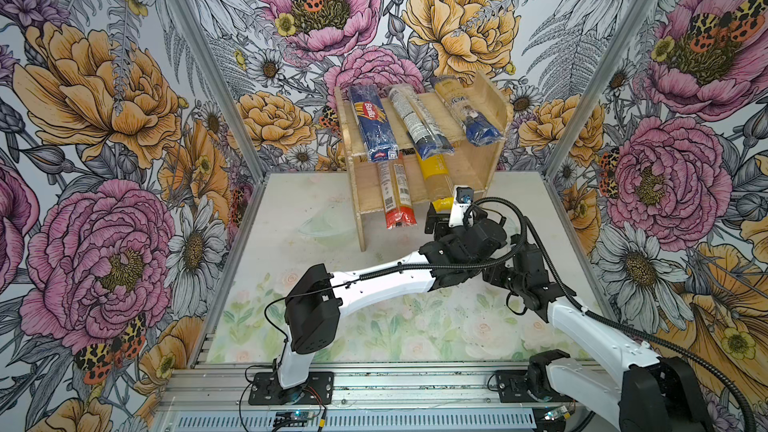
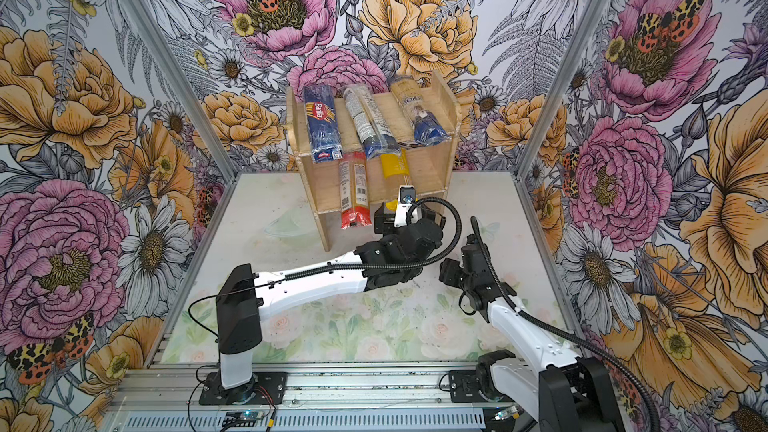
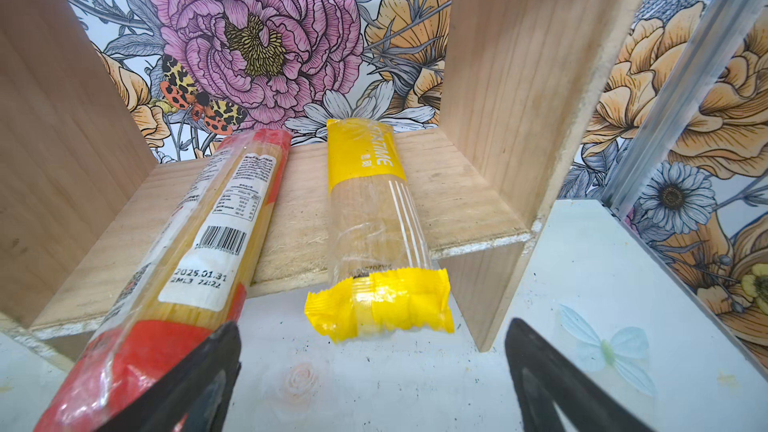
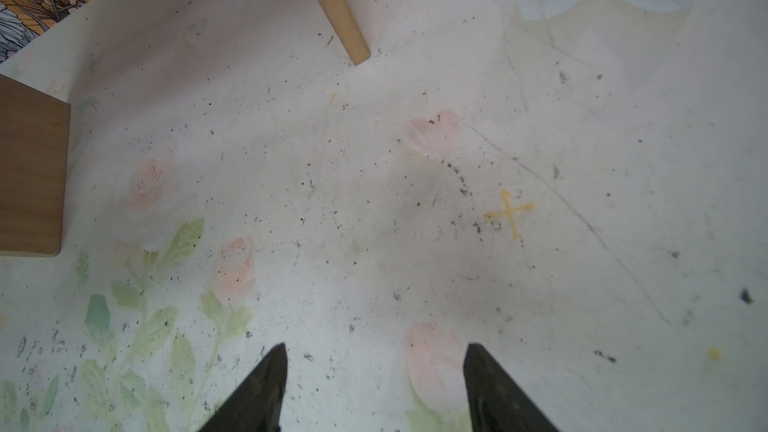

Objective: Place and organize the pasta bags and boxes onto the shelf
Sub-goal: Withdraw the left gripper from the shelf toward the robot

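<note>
The wooden shelf [image 1: 494, 105] stands at the back of the table. Its top tier holds the dark blue Barilla pack [image 1: 372, 122], a clear and blue pack with a white label [image 1: 417, 122] and a yellow-and-blue pack [image 1: 467, 112]. On the lower tier lie a red-ended pack [image 3: 195, 243] and a yellow-ended pack [image 3: 374, 209], both overhanging the front edge. My left gripper [image 3: 372, 326] is open just in front of the yellow end and holds nothing. My right gripper [image 4: 376, 347] hangs open over the bare table mat [image 4: 374, 201], to the right of the left arm [image 2: 316, 280].
Floral walls with aluminium frame posts [image 1: 216, 76] close in the back and both sides. The shelf's side panels [image 3: 519, 97] flank the lower tier. A panel's edge [image 4: 336, 6] shows in the right wrist view. A metal rail [image 1: 374, 388] runs along the front.
</note>
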Tool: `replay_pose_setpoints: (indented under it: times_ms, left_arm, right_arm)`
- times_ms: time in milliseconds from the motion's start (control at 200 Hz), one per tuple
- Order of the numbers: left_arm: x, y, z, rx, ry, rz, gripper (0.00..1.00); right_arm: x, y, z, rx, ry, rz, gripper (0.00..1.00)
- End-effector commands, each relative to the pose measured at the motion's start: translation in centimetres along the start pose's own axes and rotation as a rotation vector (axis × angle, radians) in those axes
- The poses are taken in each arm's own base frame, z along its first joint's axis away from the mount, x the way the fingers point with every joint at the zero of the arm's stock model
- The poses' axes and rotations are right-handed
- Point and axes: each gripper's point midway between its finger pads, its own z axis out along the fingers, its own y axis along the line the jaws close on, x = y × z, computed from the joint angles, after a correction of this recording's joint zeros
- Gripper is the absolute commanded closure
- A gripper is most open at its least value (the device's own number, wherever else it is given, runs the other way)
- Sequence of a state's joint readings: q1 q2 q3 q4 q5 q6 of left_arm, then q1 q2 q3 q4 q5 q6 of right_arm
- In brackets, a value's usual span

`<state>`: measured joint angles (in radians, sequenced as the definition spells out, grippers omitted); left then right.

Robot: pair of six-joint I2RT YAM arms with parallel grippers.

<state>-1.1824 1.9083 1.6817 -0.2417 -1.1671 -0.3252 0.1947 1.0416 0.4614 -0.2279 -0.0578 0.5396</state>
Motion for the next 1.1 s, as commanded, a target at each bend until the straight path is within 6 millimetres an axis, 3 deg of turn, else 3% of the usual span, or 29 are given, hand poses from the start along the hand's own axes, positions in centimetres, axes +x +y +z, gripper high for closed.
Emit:
replay_pose_setpoints:
  times_ms: [0,35,65,505,1096]
  left_arm:
    - [-1.5,1.5,-1.4,-0.003,-0.020,-0.021,0.01]
    - [-0.8,1.5,-1.5,0.004,-0.013,-0.004,0.01]
    - [-2.2,2.3,-2.2,0.015,-0.022,-0.031,0.01]
    - [-0.7,7.1,-4.2,0.025,0.001,-0.062,0.01]
    - [1.5,9.1,-5.1,0.054,0.033,-0.026,0.01]
  right_arm:
    - [-0.7,0.5,-0.5,-0.025,-0.024,-0.015,0.31]
    - [-0.7,0.6,-0.5,-0.027,-0.027,-0.016,0.31]
    - [-0.7,0.6,-0.5,-0.029,-0.026,-0.018,0.31]
    - [-0.8,0.8,-0.6,-0.036,-0.021,-0.052,0.31]
    - [-1.0,0.9,-0.8,-0.041,-0.027,-0.066,0.30]
